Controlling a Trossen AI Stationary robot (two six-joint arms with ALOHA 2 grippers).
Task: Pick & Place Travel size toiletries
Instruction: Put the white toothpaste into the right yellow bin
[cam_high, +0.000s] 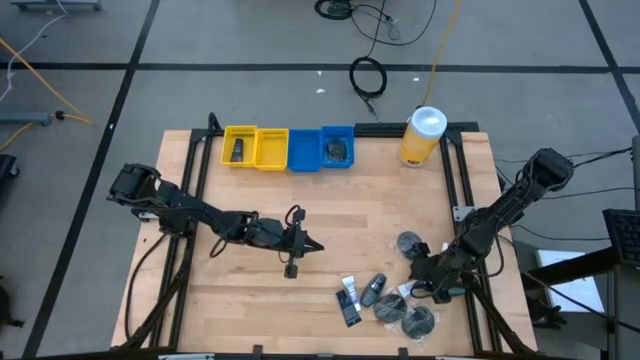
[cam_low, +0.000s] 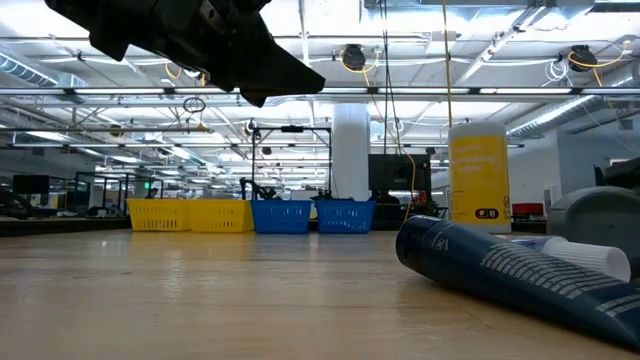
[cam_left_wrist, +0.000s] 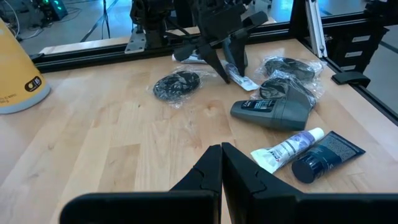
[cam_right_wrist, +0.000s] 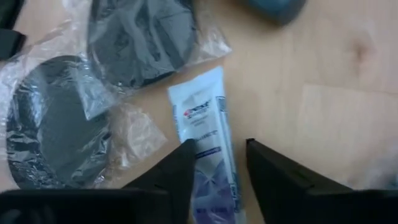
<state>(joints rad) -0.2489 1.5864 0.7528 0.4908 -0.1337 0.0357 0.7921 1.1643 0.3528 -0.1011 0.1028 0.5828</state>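
The travel size toiletries lie in a cluster at the table's near right. They are round dark packets in clear wrap (cam_high: 408, 243) (cam_left_wrist: 177, 85), a dark bottle (cam_left_wrist: 273, 109), a white tube (cam_left_wrist: 286, 149) and a dark blue tube (cam_left_wrist: 326, 155) (cam_low: 520, 275). My right gripper (cam_high: 415, 268) (cam_right_wrist: 217, 149) is open and points down over the cluster. Its fingers (cam_right_wrist: 180, 171) stand on either side of another white tube (cam_right_wrist: 205, 124) that lies flat on the table. My left gripper (cam_high: 312, 247) (cam_left_wrist: 221, 149) is shut and empty above the table's middle. My right gripper comes at the white tube from above, one finger on each long side, across the tube near one end (cam_right_wrist: 211, 168). I cannot tell whether the fingers touch it. The tube lies flat on the wood.
Two yellow bins (cam_high: 255, 148) and two blue bins (cam_high: 320, 150) stand in a row at the far edge, with dark items in the leftmost and rightmost ones. A large yellow canister with a white lid (cam_high: 423, 135) stands to their right. Black frame rails (cam_high: 455, 185) run along the table's sides.
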